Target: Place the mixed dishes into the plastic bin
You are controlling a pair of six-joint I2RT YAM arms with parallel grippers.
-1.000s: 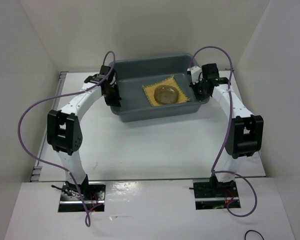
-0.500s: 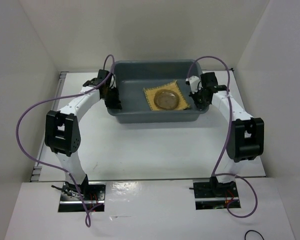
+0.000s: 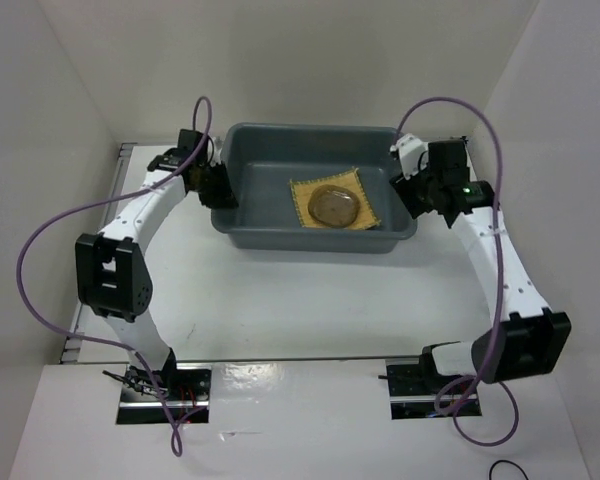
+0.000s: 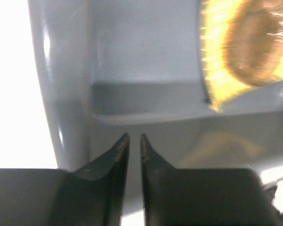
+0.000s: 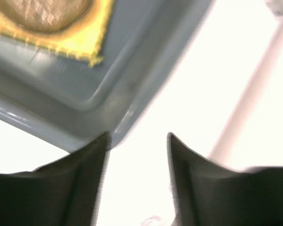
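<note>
The plastic bin (image 3: 310,128) rests on the white table at the back centre. On its floor, towards the right, lies the yellow woven placemat (image 3: 305,192) with the brownish round plate (image 3: 334,205) on top of it. My left gripper (image 3: 223,196) is at the bin's left rim. In the left wrist view its fingers (image 4: 133,136) stand a narrow slit apart with nothing between them, facing the bin's wall (image 4: 132,56), the mat (image 4: 212,89) and the plate (image 4: 254,42). My right gripper (image 3: 418,192) is just outside the right rim. Its jaws (image 5: 137,136) are wide open beside the bin's corner (image 5: 61,103).
White enclosure walls close in the table on the left, back and right. Purple cables (image 3: 40,250) loop out from both arms. The arm bases (image 3: 160,385) are bolted at the near edge, and a metal strip (image 3: 122,160) runs along the table's left edge.
The bin has settled level on the table. Both grippers have let go of its rim and opened; the right arm has swung out to the right and the left arm slightly left.
</note>
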